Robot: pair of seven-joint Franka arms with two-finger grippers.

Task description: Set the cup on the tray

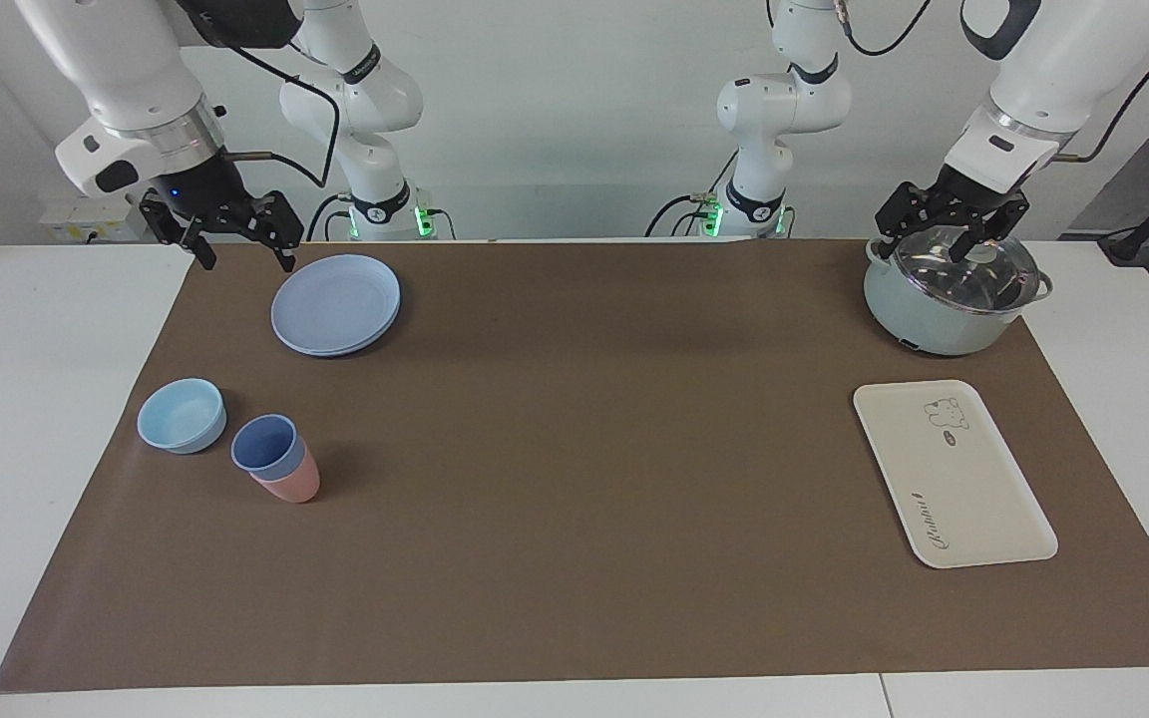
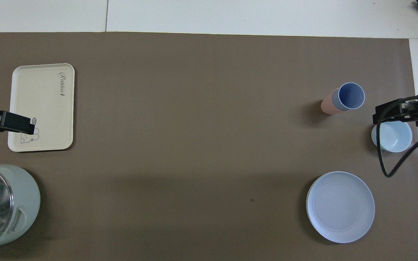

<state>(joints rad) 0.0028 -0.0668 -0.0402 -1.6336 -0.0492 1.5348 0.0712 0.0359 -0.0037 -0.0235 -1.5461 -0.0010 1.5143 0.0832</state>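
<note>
The periwinkle-blue cup (image 1: pixel 265 445) stands nested inside a pink tumbler (image 1: pixel 291 485) toward the right arm's end of the table; it also shows in the overhead view (image 2: pixel 350 96). The cream tray (image 1: pixel 954 479) with the bear drawing lies bare toward the left arm's end, and shows in the overhead view (image 2: pixel 42 98). My right gripper (image 1: pixel 243 249) is open and empty, raised over the mat's edge beside the blue plates. My left gripper (image 1: pixel 949 237) is open and empty, raised near the tray.
A light-blue bowl (image 1: pixel 182 415) sits beside the nested cups. Stacked blue plates (image 1: pixel 335 304) lie nearer to the robots than the cups. A grey-green pot (image 1: pixel 944 309) with a glass lid stands nearer to the robots than the tray.
</note>
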